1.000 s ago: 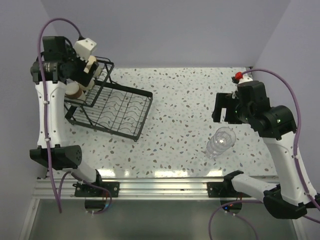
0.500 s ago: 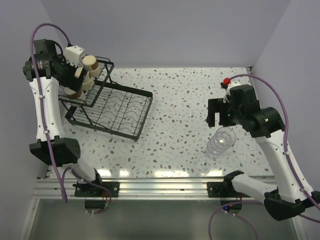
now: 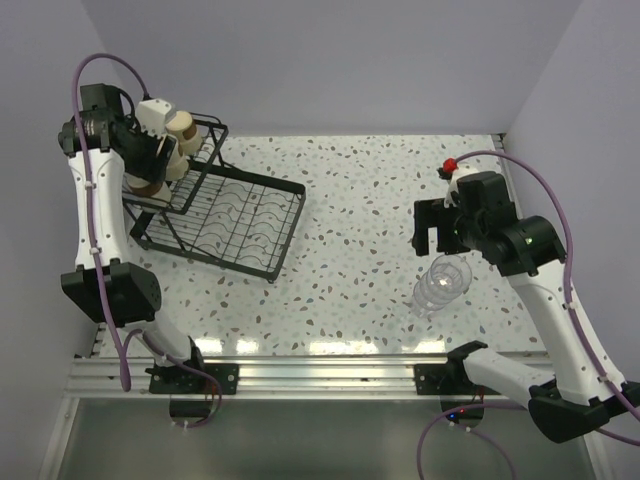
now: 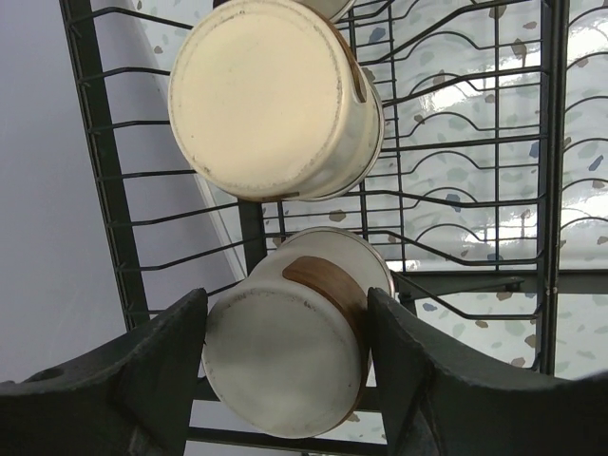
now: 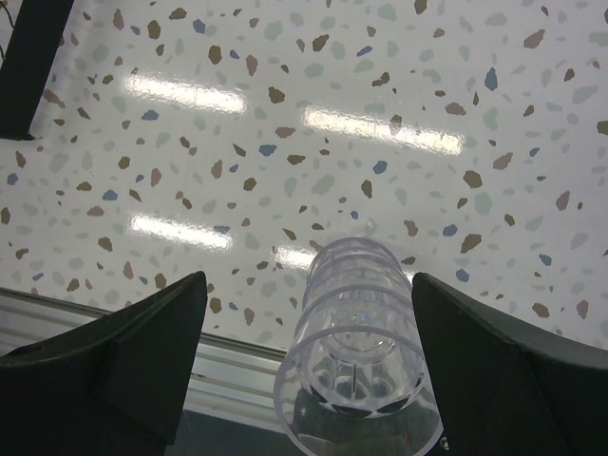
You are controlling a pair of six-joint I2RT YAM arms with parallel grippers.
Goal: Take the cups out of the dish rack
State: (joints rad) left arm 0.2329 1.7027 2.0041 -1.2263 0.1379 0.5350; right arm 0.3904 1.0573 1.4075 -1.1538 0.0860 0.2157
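Note:
The black wire dish rack (image 3: 235,215) stands at the far left. Cream cups (image 3: 181,125) sit in its raised basket. In the left wrist view, one cream cup (image 4: 275,95) lies higher in the basket. A second cream cup with a brown band (image 4: 290,356) lies between my left gripper's fingers (image 4: 161,370), which touch both its sides. My left gripper (image 3: 152,165) reaches down into the basket. A stack of clear ribbed tumblers (image 3: 441,284) stands on the table at the right, also seen in the right wrist view (image 5: 361,351). My right gripper (image 3: 436,228) hangs open just above and behind the stack, apart from it.
The rack's flat gridded tray (image 4: 475,142) holds nothing. The speckled table (image 3: 360,200) runs between rack and tumblers. A metal rail (image 3: 320,372) lines the near edge. Walls close in at the back and on both sides.
My left arm has shifted its wrist over the rack's basket and settled around the lower cream cup. My right gripper has moved a little left, towards the tumblers.

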